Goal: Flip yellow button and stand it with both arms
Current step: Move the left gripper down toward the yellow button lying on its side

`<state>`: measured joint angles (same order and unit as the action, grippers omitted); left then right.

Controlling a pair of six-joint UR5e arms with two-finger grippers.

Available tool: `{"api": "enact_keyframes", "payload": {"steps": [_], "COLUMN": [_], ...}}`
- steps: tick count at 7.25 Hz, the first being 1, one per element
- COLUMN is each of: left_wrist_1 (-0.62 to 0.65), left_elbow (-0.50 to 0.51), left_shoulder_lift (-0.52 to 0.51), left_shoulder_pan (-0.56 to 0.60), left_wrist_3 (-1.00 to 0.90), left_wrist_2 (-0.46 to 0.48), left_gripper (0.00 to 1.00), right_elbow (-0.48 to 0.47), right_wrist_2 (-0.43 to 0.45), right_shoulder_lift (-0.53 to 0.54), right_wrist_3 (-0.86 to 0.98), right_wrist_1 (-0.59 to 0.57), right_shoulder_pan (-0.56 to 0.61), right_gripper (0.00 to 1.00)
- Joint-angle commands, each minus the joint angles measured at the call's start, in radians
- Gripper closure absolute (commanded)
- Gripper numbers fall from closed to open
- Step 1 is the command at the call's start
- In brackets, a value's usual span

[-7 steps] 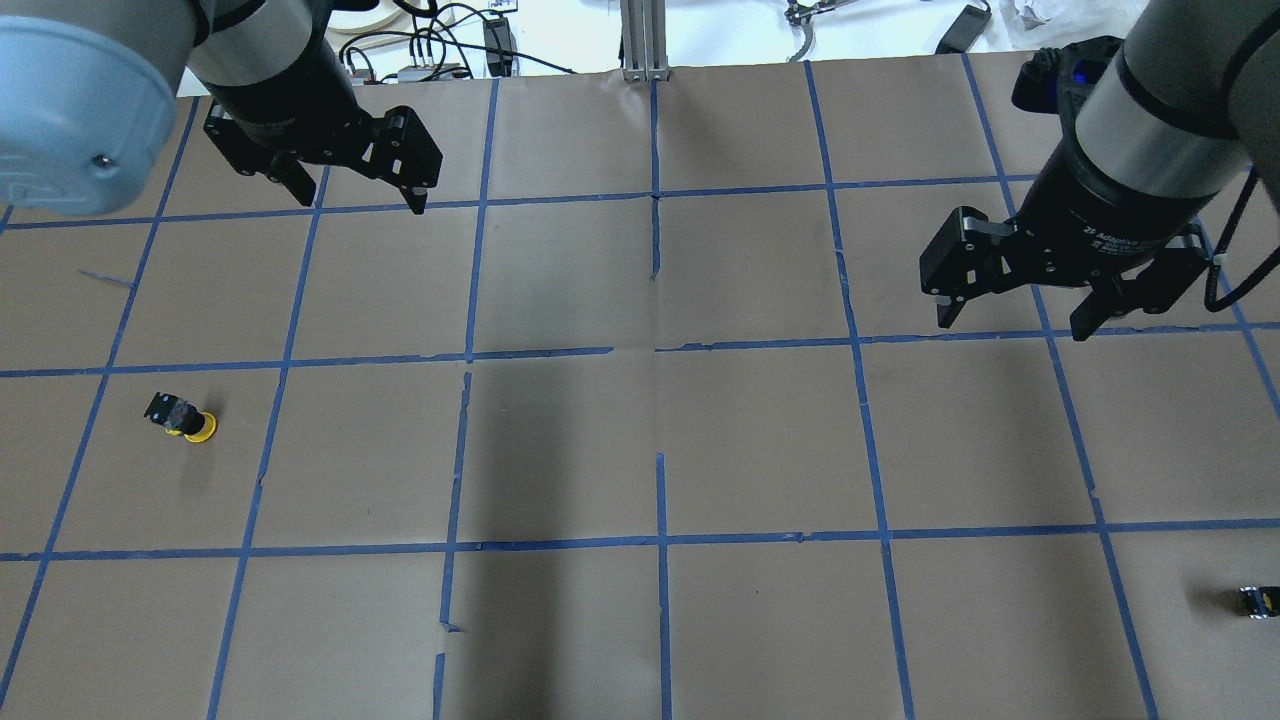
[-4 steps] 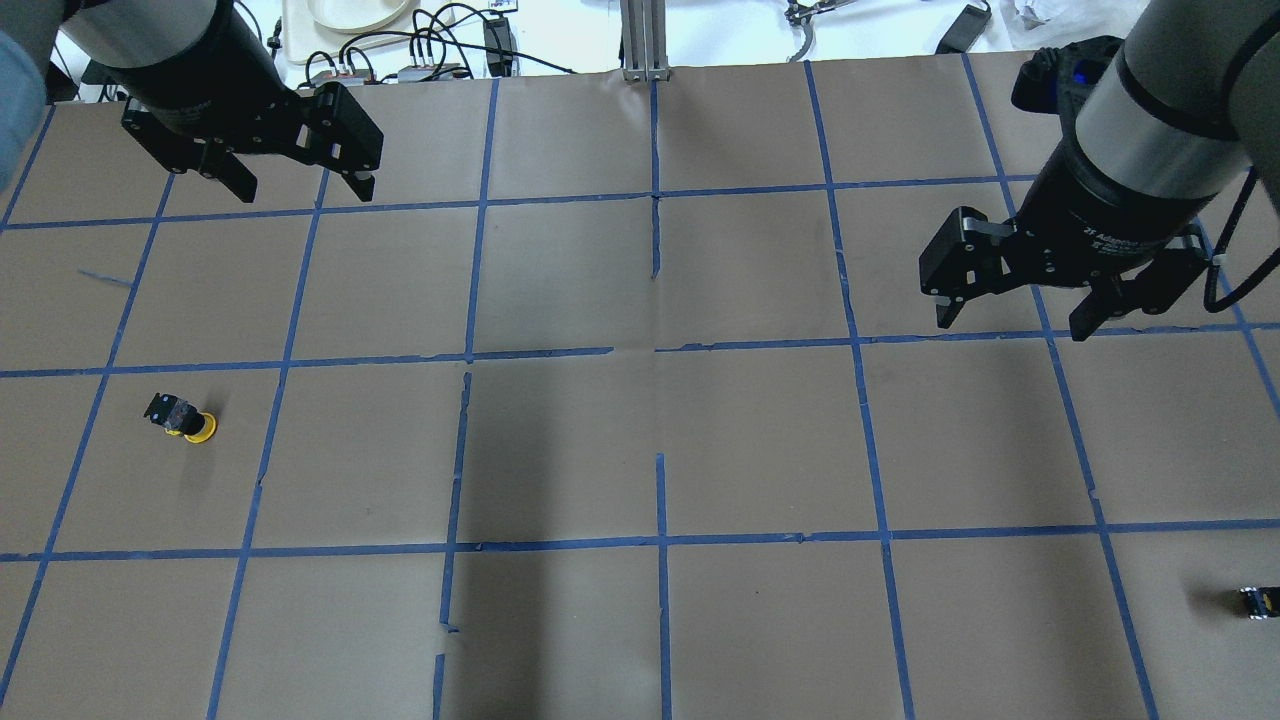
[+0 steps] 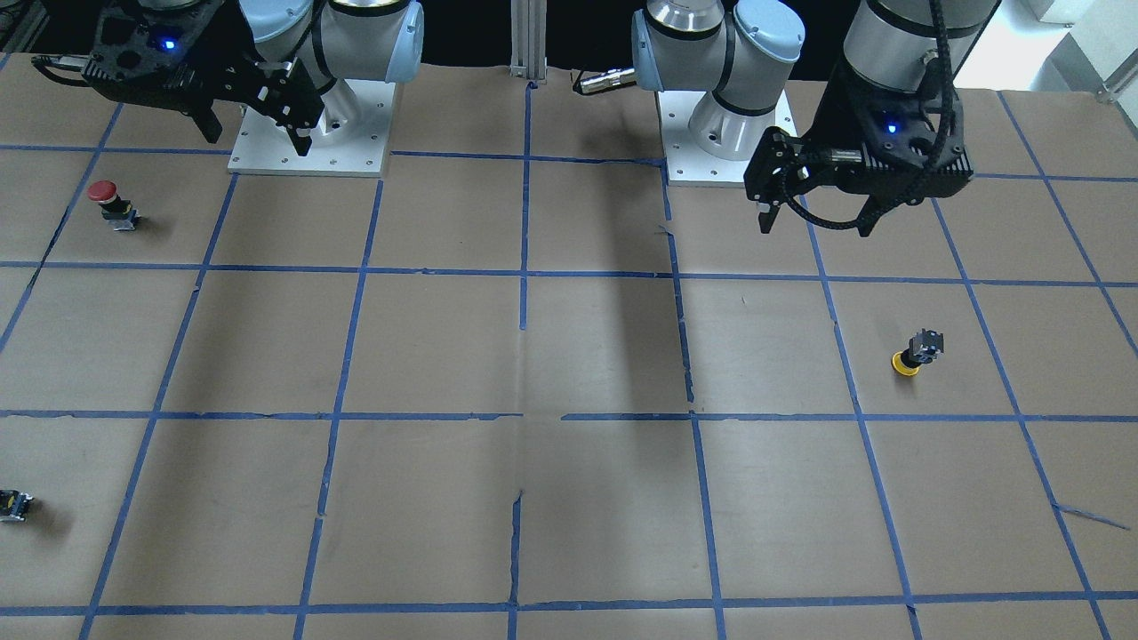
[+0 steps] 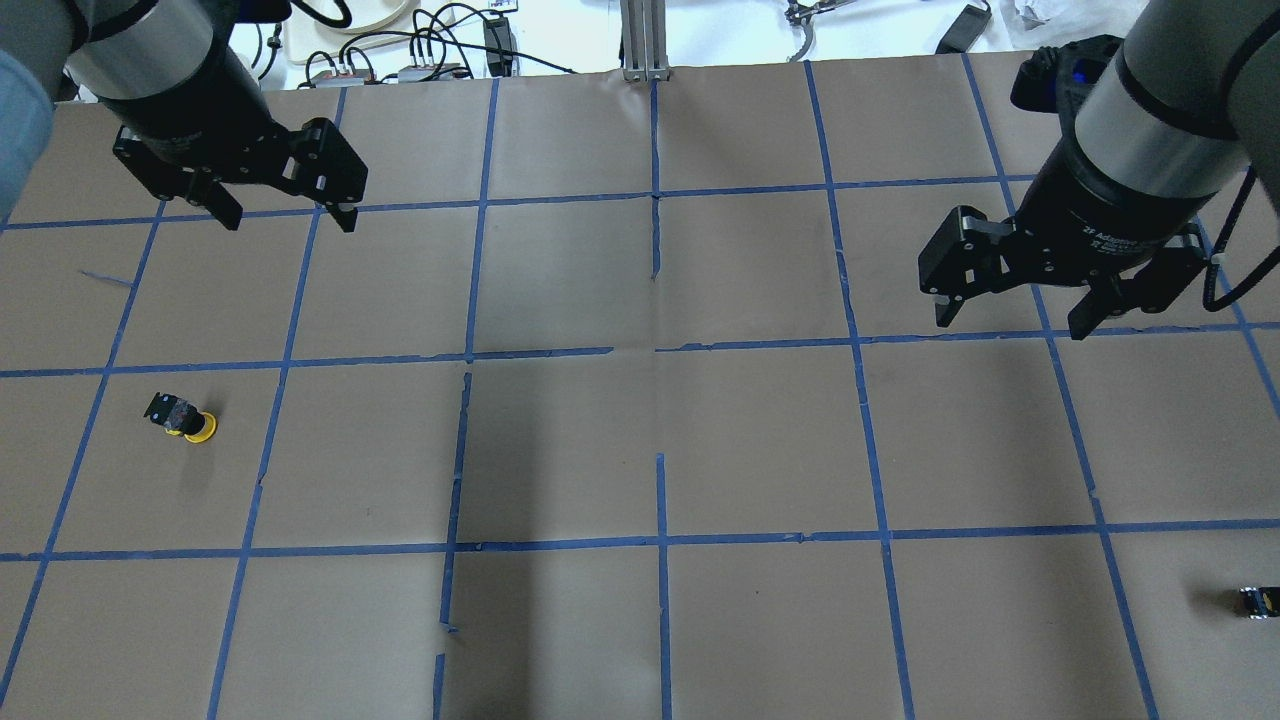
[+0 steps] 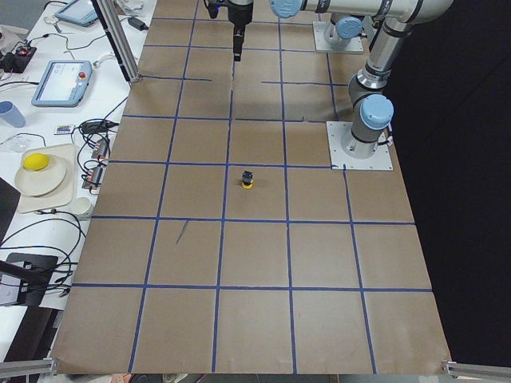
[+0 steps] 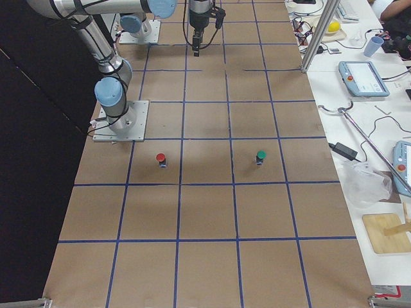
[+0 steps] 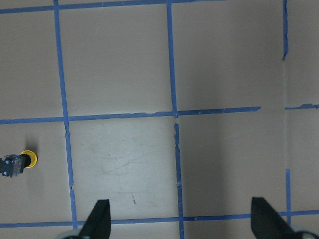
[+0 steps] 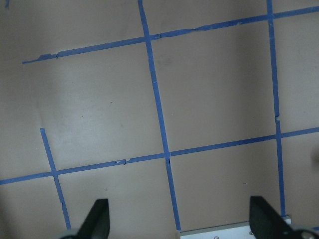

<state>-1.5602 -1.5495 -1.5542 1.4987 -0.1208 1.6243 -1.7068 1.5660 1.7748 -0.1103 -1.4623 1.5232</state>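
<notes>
Status: task not started. The yellow button (image 4: pixel 185 419) rests untouched on the table (image 4: pixel 760 440) at 9 o'clock in the overhead view, cap low and body raised; whether it is tilted cannot be told. The left tool (image 4: pixel 290 222) hangs at 10 o'clock, spread and empty, well apart from the button. The right tool (image 4: pixel 1010 326) hangs at 2 o'clock, also spread and empty. Outstanding: grasp, flip, stand.

The table is covered in brown paper (image 4: pixel 760 440) and divided into squares by blue tape lines (image 4: pixel 663 600). A silver aluminium post (image 4: pixel 645 40) is mounted at its far edge. A white side bench (image 5: pixel 32 128), strewn with cables, is seen alongside one edge, and a black backdrop (image 5: pixel 471 159) opposite.
</notes>
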Motion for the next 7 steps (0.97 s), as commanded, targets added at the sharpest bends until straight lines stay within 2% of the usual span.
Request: {"api": "enact_keyframes", "payload": {"steps": [1,2,5,7], "left_wrist_1": [0.020,0.031,0.087,0.272], "left_elbow": [-0.064,-0.105,-0.220,-0.299], "left_shoulder_lift": [-0.006,-0.018,-0.039,-0.085], "left_shoulder_pan": [-0.206,-0.307,-0.530,-0.590], "left_wrist_3": [-0.161,-0.172,-0.420,-0.604], "left_wrist_2": [0.016,-0.024,-0.073,-0.075], "left_gripper": [0.00,0.00,0.00,0.01], "right_elbow": [0.001,0.001,-0.001,-0.001], "right_wrist_2": [0.002,0.000,-0.008,-0.007], "right_shoulder_lift": [-0.002,-0.002,0.002,0.002], "right_wrist_3": [0.001,0.001,0.001,0.001], "right_wrist_1": [-0.004,-0.004,-0.016,-0.019], "right_shoulder_pan": [0.000,0.000,0.000,0.000], "right_gripper": [0.00,0.00,0.00,0.00]}}
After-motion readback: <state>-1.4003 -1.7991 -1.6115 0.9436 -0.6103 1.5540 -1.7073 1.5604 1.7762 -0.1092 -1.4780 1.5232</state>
